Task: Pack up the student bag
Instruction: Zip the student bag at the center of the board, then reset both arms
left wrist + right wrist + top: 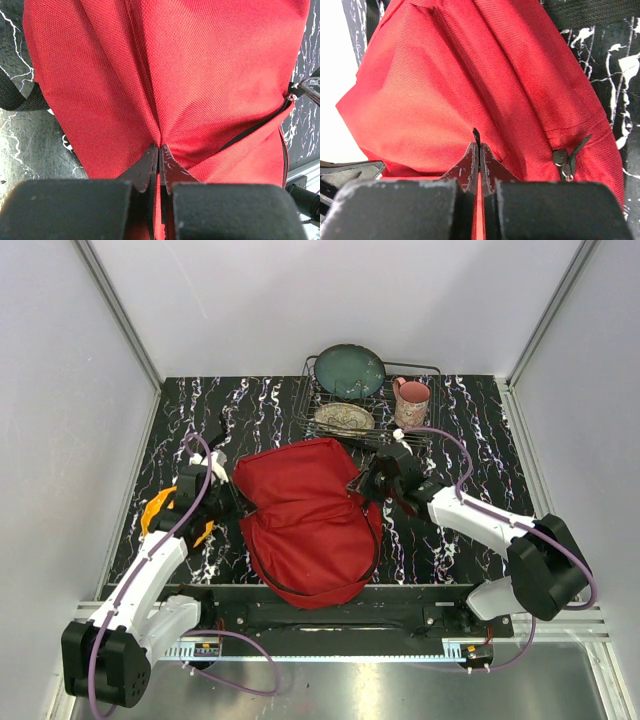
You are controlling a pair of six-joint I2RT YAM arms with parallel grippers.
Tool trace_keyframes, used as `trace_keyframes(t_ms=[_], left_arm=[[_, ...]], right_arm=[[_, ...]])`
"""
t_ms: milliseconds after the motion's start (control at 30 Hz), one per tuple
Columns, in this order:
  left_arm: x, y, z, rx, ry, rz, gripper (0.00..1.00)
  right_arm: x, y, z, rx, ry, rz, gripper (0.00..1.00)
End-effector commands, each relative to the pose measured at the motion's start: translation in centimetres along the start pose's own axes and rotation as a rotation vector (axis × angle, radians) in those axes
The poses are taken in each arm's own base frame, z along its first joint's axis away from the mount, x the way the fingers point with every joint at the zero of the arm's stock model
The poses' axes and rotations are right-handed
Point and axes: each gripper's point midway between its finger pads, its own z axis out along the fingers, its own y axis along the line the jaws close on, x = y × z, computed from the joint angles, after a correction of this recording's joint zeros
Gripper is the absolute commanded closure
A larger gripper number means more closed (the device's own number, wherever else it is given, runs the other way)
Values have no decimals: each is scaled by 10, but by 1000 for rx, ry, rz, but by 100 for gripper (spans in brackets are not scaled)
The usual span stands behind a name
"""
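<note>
The student bag (310,525), a soft red backpack with black straps, lies flat in the middle of the table. My left gripper (228,496) is at the bag's left edge. In the left wrist view the left gripper (159,146) is shut, pinching a fold of the red fabric (200,75). My right gripper (362,484) is at the bag's upper right edge. In the right wrist view the right gripper (478,145) is shut on a thin black tab (476,134) that pokes out past its tips. A second black zipper pull (566,160) hangs free to the right.
A wire dish rack (420,368) stands at the back with a teal plate (349,370) and a patterned plate (344,419); a pink mug (410,402) is in its right end. An orange object (155,510) lies under the left arm. A black strap (20,97) trails off the bag.
</note>
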Motion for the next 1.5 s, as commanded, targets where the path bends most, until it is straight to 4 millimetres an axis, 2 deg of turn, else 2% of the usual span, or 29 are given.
trace_keyframes(t_ms=[0, 267, 600, 633, 667, 700, 733, 800, 833, 867, 967, 1133, 1367, 1467], left_arm=[[-27, -22, -8, 78, -93, 45, 100], [-28, -18, -10, 59, -107, 44, 100], [-30, -18, -6, 56, -104, 44, 100], [-30, -18, -5, 61, -98, 45, 100], [-32, -21, -7, 65, -98, 45, 72], [-31, -22, -9, 65, -96, 44, 50], [-33, -24, -12, 76, -108, 47, 32], [-40, -30, -25, 91, -161, 65, 6], [-42, -30, -29, 82, -176, 68, 1], [-50, -33, -38, 74, -217, 76, 1], [-50, -26, -47, 25, -226, 84, 1], [-51, -13, -52, -61, -222, 64, 1], [-55, 4, -59, -159, -257, 71, 1], [-63, 11, -68, -209, -313, 63, 1]], right_arm=[[-25, 3, -5, 33, -116, -24, 100], [-51, -21, -26, 156, -248, -133, 100], [-68, -58, -35, 263, -305, -129, 100], [-69, -58, -36, 262, -307, -131, 97], [-70, -57, -38, 256, -308, -136, 83], [-72, -57, -41, 260, -308, -160, 66], [-75, -58, -43, 272, -315, -167, 31], [-83, -64, -56, 321, -352, -175, 18], [-85, -66, -60, 339, -365, -178, 10], [-89, -67, -67, 348, -384, -180, 8], [-100, -73, -82, 382, -428, -202, 3], [-111, -88, -96, 445, -446, -216, 1], [-116, -111, -101, 519, -459, -201, 0], [-117, -114, -101, 547, -445, -215, 0]])
